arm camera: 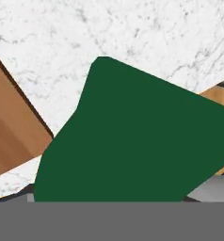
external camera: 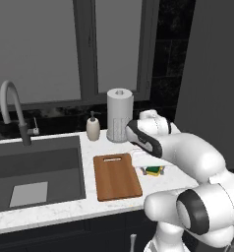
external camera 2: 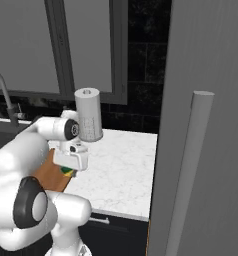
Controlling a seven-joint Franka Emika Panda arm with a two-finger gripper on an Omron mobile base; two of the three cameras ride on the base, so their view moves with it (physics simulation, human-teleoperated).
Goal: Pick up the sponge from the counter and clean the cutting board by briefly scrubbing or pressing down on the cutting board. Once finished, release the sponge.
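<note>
Where gripper (external camera: 149,166) holds sponge (external camera: 153,171) beside cutting board (external camera: 117,176), sink (external camera: 60,167) holding grey rectangle (external camera: 29,193)

My counter (external camera: 65,211) carries the cutting board (external camera: 117,176) (my gripper holds the sponge (external camera: 154,170) just beside its right edge), plus a paper-towel roll (external camera: 120,114) and soap bottle (external camera: 93,127).
</note>
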